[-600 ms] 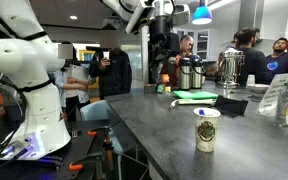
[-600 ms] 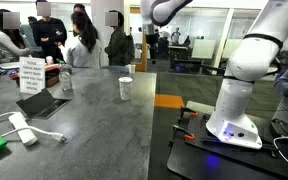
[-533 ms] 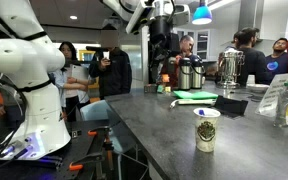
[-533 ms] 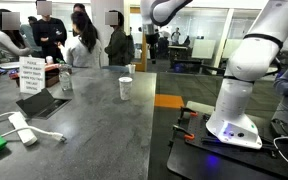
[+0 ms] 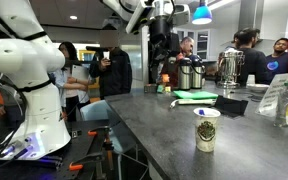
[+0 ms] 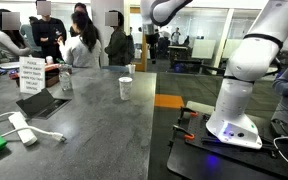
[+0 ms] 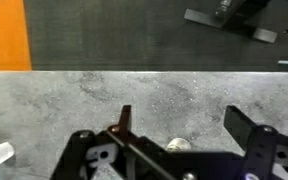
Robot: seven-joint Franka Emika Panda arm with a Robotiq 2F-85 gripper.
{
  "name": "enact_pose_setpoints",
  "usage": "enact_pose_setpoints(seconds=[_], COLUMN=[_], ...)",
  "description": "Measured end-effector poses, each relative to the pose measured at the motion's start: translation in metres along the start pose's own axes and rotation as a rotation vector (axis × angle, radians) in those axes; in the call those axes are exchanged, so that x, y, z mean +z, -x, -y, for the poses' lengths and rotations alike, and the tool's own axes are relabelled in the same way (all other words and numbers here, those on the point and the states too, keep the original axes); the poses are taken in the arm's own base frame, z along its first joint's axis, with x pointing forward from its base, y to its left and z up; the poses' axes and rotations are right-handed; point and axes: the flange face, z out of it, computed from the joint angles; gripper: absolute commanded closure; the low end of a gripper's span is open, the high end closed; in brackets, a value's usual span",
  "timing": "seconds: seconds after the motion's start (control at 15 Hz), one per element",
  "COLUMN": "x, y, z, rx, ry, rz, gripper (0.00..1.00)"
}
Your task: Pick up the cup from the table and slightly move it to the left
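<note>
In the wrist view, gripper point(image 7: 181, 125) spread wide over the grey counter point(image 7: 84, 90), clasping nothing, its lower part cut off by the frame edge. In an exterior view, same gripper high at centre, dark against the people point(image 5: 112, 70) behind, fingers hard to make out. Right of it and well below, cream cup point(image 5: 207, 130) on the counter: upright, long axis vertical, open top up, green emblem facing the camera.

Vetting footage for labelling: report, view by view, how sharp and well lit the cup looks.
In an exterior view the cup is sharp and evenly lit; in an exterior view it is small but clear, no glare; wrist view: the hand is dark and soft, only a pale rim, perhaps the cup's, shows.
</note>
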Motion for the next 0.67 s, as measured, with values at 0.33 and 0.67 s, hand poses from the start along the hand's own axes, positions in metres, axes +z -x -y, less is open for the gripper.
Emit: enact_pose_setpoints(seconds=[0.33, 0.67], x=[0.000, -0.003], y=[0.000, -0.013], z=[0.000, -0.009], rx=[0.000, 0.020], ry=[0.000, -0.018], rz=[0.000, -0.011], gripper=[0.00, 0.00])
